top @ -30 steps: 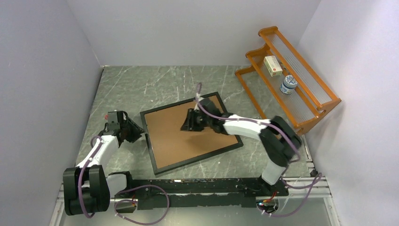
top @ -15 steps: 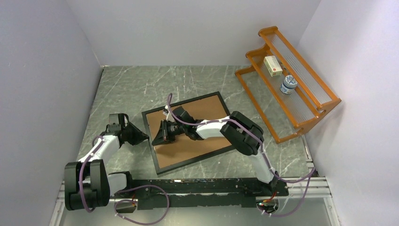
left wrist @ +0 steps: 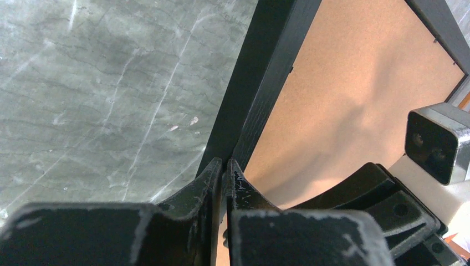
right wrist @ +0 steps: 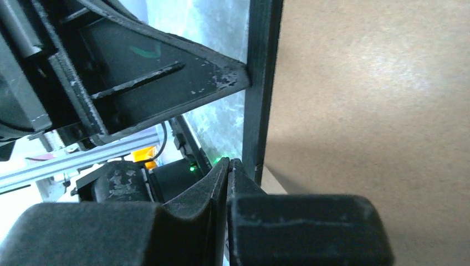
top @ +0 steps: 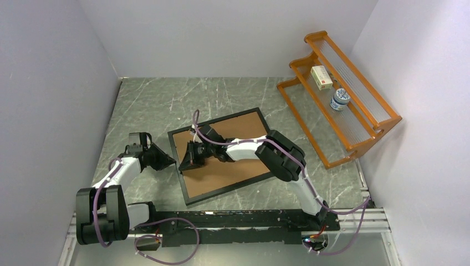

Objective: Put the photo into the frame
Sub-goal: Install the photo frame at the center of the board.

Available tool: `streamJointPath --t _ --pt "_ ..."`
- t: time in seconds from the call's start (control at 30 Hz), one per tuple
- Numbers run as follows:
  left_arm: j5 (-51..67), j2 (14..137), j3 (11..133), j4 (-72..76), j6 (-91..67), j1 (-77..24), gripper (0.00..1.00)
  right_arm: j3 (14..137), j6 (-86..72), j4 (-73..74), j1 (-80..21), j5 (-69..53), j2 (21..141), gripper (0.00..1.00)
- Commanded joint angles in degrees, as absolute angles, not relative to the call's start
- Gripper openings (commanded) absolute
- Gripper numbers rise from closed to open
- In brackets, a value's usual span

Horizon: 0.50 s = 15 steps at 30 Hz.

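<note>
We see the frame (top: 233, 116) lying back-up and askew on the grey marbled table (top: 149, 100), its brown backing board (top: 233, 169) facing upward. The left gripper (top: 175, 162) sits at the frame's left rim, its fingers (left wrist: 202, 183) pressed together, tips touching the black edge. The right gripper (top: 182, 165) reaches across the board to the same rim, just beside the left one, its fingers (right wrist: 249, 188) likewise pressed together at the edge. Well apart, at the right, an orange rack (top: 312, 37) holds a small box (top: 321, 77) and a blue-and-white jar (top: 340, 100).
</note>
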State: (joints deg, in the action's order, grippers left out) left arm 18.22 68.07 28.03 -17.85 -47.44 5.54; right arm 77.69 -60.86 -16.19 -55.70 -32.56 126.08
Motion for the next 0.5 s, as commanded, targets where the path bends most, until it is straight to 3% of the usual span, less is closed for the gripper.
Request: streamJointPath --t 0.0,0.47 --pt "17.71 67.58 28.80 -20.40 -46.21 5.25 0.11 80.21 -57.04 -10.65 -55.90 -29.62 127.19 0.07" --pt "17.69 67.85 28.65 -20.41 -46.32 5.19 0.11 80.32 -55.42 -6.25 -55.80 -28.80 129.17 0.12"
